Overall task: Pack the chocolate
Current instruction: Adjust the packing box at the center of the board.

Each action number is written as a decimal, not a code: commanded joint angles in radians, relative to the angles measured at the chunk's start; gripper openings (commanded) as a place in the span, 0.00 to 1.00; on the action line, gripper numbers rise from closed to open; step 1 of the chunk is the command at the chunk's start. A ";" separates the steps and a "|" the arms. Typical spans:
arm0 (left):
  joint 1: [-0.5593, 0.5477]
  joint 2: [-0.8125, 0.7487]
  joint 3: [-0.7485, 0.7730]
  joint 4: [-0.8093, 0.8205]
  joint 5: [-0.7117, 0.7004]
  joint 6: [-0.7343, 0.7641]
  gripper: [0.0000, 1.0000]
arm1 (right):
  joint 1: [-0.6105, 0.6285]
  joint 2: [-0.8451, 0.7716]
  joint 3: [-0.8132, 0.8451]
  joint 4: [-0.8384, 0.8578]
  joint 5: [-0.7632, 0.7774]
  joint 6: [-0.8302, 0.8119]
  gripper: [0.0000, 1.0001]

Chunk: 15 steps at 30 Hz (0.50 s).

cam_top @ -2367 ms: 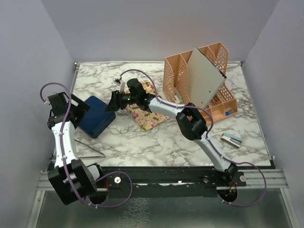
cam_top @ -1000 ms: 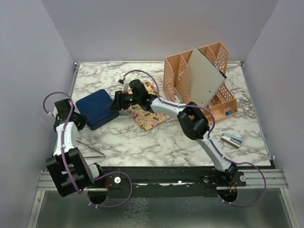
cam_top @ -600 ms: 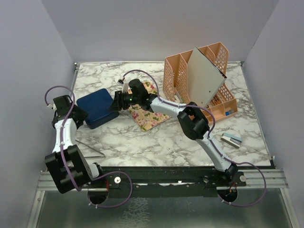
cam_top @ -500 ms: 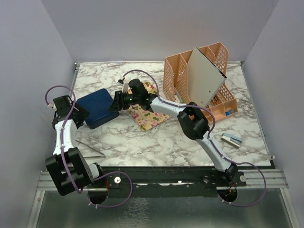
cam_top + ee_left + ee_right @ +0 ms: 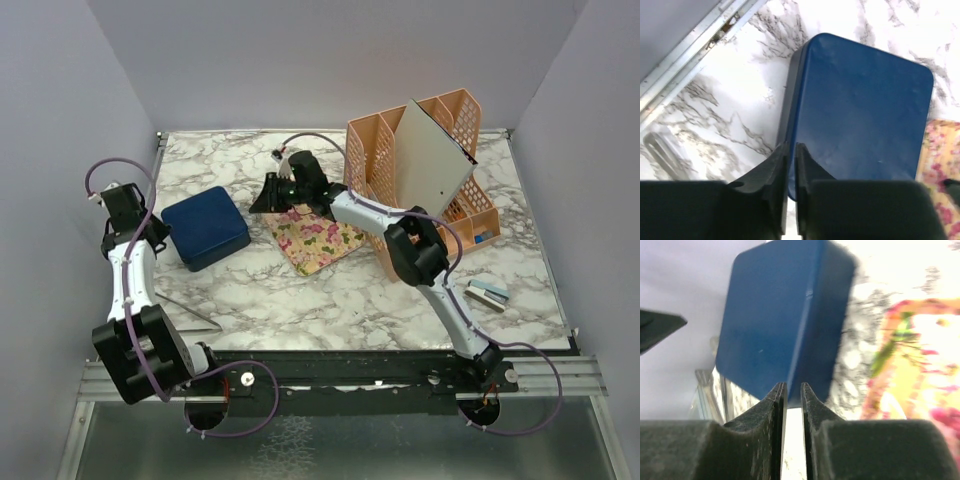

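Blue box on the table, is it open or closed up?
Closed. In all three views the blue box shows only its smooth, unbroken top, sitting flush on the sides. Nothing inside can be seen.

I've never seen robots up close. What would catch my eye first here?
Probably the closed dark blue box on the left of the marble table, with the left hand and right hand pointing at it from either side. Then the peach file rack at the back right, a grey board leaning in it, and the flowered cloth mid-table.
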 commanded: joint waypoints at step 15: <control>0.027 0.151 -0.043 0.113 -0.081 -0.001 0.00 | -0.013 0.102 0.184 -0.289 0.310 -0.231 0.01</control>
